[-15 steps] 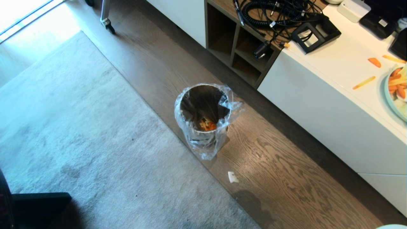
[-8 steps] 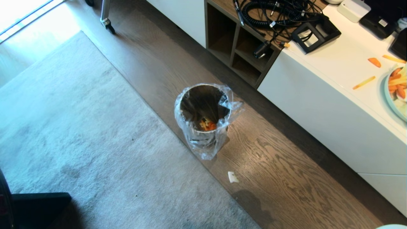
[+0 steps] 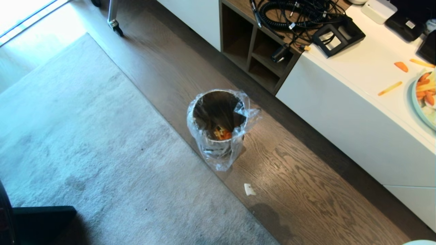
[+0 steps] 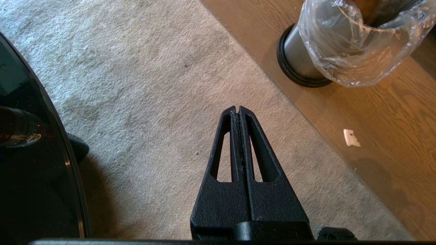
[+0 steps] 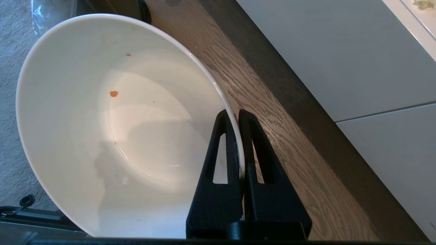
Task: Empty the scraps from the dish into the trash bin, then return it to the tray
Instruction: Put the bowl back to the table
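Right hand (image 5: 237,115): clamped on the rim of the dish (image 5: 102,129), one finger inside the wall and one outside. The dish is roughly upright above the wooden floor (image 5: 272,136), beside the white cabinet front (image 5: 340,51). Its inside is nearly bare; one small orange crumb (image 5: 113,93) and a fainter speck cling to the wall.

Left hand (image 4: 238,110): fingers pressed together, holding nothing, hanging over the grey carpet (image 4: 153,85) near its border with the floor.

Trash bin (image 3: 218,126): upright on the floor just beside the carpet edge, lined with a crinkly clear bag (image 3: 223,158) that spills over the rim. Scraps (image 3: 222,133), orange and pale yellow, lie at the bottom inside.

Small white fragment (image 3: 249,189): on the floor, near the bin and apart from it.

Desk (image 3: 361,68): white top at the right edge of the head view; loose carrot piece (image 3: 401,66) and yellow strip (image 3: 389,88) lie on it, near a plate (image 3: 416,102) cut off by the frame. Black cables (image 3: 293,13) lie coiled toward the far end.
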Available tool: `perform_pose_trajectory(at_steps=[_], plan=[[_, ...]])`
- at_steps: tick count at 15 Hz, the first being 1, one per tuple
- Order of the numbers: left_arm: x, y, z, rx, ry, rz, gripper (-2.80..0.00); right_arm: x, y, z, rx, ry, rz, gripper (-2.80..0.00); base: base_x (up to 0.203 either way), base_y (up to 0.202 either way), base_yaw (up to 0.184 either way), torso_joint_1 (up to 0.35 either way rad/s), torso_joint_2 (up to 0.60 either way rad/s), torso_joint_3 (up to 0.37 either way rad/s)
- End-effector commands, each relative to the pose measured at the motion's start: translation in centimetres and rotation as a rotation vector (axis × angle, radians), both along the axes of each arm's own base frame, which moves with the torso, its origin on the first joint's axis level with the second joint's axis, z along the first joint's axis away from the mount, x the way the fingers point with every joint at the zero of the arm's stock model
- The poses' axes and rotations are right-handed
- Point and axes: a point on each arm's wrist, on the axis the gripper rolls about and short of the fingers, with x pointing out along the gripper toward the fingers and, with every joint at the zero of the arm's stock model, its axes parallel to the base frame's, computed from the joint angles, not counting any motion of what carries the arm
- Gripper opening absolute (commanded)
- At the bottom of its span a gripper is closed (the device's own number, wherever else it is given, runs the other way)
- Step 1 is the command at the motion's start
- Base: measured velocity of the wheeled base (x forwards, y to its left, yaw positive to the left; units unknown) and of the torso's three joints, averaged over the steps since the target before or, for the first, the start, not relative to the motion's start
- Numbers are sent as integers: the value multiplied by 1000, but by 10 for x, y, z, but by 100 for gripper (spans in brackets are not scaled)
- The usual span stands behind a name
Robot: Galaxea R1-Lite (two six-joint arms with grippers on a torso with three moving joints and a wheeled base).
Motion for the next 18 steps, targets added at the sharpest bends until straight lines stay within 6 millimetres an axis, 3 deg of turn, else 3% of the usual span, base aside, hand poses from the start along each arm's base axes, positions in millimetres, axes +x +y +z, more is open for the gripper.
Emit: perform_pose_trajectory(at_steps=[1,18], plan=[[0,0,0,-1,-1,0,-280,0,0,0,-1,3,1,-280,0,0,0,2,2,58],[0,0,0,-2,-1,0,-280,0,0,0,-1,3,1,-280,0,0,0,2,3,193]])
